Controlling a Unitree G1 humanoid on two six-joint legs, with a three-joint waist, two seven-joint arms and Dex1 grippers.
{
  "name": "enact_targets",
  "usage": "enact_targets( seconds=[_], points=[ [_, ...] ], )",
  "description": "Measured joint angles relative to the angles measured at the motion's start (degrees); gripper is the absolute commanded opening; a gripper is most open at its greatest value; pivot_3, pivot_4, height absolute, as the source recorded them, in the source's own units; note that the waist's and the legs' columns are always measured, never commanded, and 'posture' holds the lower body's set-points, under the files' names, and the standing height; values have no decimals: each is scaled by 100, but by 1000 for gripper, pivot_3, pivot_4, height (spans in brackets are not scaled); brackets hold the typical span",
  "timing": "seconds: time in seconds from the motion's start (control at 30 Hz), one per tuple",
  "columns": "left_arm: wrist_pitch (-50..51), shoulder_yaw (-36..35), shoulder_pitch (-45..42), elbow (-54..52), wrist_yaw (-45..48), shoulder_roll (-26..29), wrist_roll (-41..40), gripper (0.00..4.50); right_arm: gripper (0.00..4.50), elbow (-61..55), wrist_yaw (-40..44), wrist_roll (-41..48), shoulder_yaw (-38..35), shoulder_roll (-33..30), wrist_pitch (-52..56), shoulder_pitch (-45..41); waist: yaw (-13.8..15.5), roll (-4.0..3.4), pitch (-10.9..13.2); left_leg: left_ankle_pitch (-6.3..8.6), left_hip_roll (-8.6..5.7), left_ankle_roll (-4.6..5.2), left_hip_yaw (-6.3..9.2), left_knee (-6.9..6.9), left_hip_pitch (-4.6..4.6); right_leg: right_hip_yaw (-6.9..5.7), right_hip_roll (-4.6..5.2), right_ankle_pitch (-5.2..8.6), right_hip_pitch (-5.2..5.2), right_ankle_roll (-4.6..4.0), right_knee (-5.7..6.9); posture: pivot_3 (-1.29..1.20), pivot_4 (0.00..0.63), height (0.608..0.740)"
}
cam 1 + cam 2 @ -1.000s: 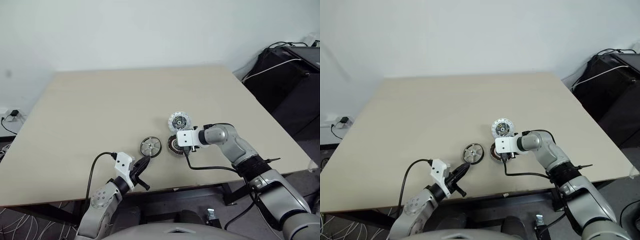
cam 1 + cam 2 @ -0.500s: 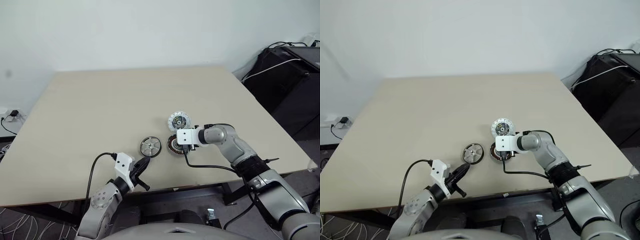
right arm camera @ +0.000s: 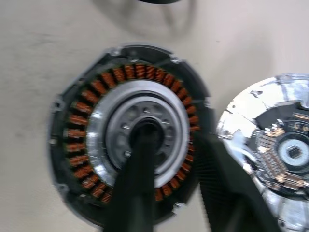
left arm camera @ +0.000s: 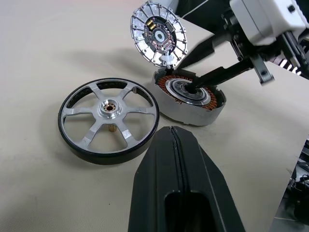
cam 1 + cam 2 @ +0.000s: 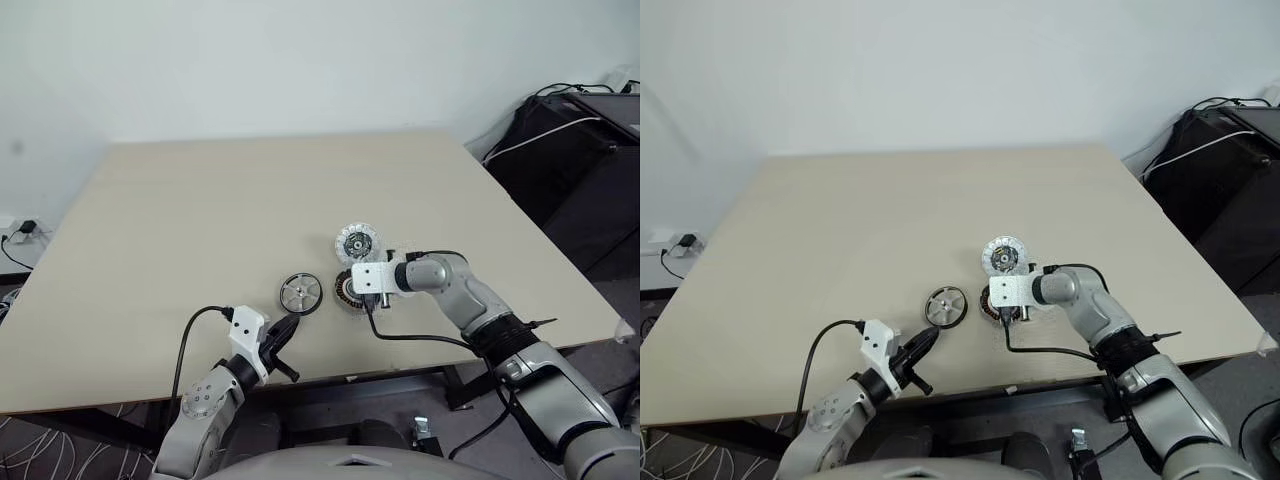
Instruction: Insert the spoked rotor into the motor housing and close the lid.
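The motor housing, a dark ring of copper windings round a silvery centre, lies near the table's front edge. My right gripper points down onto it and is closing on its ring. One finger is in the centre hub and the other is outside the rim. The spoked rotor lies flat just left of the housing, untouched. The lid, a pale scalloped disc with its dark centre facing up, sits just behind the housing. My left gripper is shut and empty, hovering at the table's front edge short of the rotor.
The beige table is bare apart from these parts. Black equipment with cables stands off the table's right side. A black cable loops from my right wrist back to the forearm.
My right gripper's fingers have drawn together across the housing's ring. The right arm has held its place. The left arm, rotor and lid have stayed put.
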State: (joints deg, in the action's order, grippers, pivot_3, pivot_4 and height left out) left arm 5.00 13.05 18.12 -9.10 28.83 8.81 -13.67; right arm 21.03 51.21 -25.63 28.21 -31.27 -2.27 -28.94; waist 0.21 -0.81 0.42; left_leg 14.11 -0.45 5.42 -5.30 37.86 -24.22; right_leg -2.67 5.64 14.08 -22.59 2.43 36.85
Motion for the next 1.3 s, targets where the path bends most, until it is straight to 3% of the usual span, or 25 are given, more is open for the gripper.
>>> enact_targets(
  seconds=[0.03, 0.73, 1.3],
  points=[
    [3, -1, -2, 0, 1, 16, 0, 0, 14, -1, 9, -2, 6, -1, -15, 17, -2, 0, 0, 0, 0, 0, 0, 0, 0, 0, 0, 0, 0, 0, 0, 0, 0, 740],
    [-43, -2, 50, 12, 12, 24, -36, 0, 14, -90, 3, 50, -63, -20, -41, 94, -1, 0, 2, 0, 0, 0, 0, -2, -2, 0, 0, 0, -4, 0, -1, 0, 0, 740],
    [-60, 0, 31, 79, 131, 39, -37, 0, 14, -1208, -186, 993, -748, 125, 768, 775, 37, 3, 18, 0, -1, 0, 0, 1, -49, 0, 2, 0, -44, 0, -2, 0, 0, 740]
  ],
)
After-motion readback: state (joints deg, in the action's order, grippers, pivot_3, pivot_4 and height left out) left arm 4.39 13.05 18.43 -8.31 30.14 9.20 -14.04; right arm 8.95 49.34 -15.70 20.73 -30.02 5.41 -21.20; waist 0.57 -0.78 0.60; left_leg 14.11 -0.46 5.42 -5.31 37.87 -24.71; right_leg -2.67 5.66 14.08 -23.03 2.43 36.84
